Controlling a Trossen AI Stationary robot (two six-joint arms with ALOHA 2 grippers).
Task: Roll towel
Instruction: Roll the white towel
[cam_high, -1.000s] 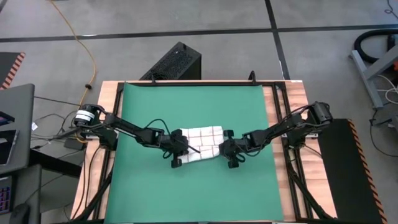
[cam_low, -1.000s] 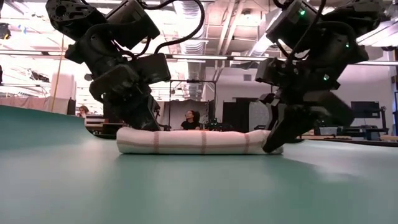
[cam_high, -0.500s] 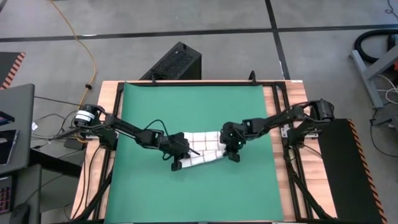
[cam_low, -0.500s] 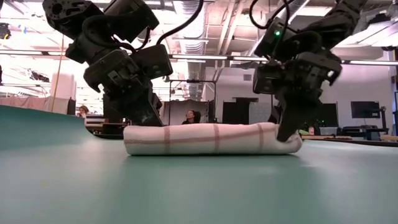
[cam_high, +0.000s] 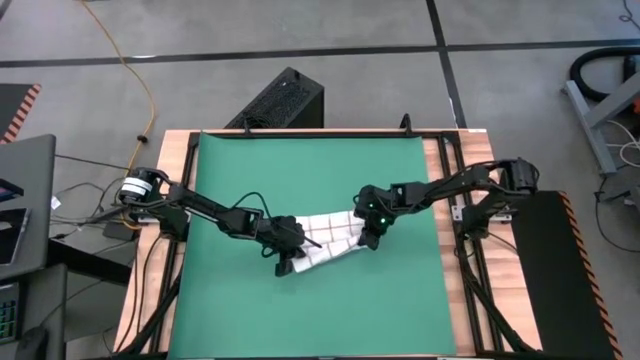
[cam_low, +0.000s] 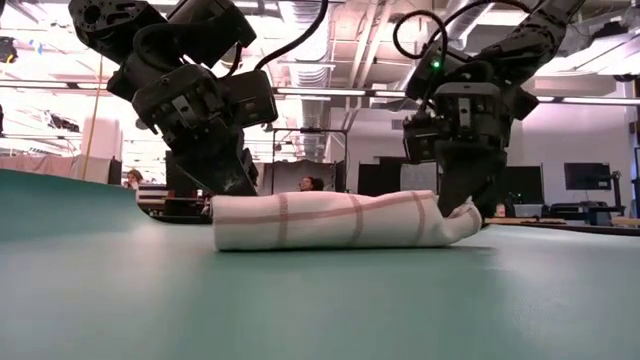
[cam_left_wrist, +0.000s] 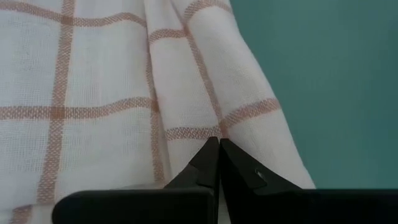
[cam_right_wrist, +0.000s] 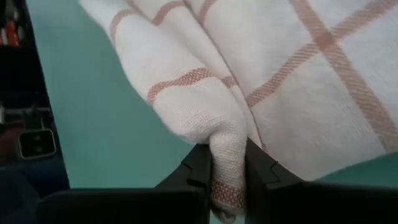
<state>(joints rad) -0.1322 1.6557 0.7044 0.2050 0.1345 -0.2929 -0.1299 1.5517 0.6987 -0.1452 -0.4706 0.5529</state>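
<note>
Pressed together, the jaws of the left gripper (cam_high: 288, 258) meet tip to tip at the left end of the towel (cam_high: 325, 240); in its wrist view the two dark fingers (cam_left_wrist: 208, 163) touch with no cloth showing between them, their tips against the fabric. That arm reaches in from the table's left edge. Folded into a rectangle, the towel lies near the middle of the green mat (cam_high: 300, 175), slanting across it in the high view. At its right end the right gripper (cam_high: 366, 236) pinches a fold of cloth, the fingers (cam_right_wrist: 200, 163) closed on either side of it. From table height the right end (cam_low: 462, 222) looks narrower and slightly raised
</note>
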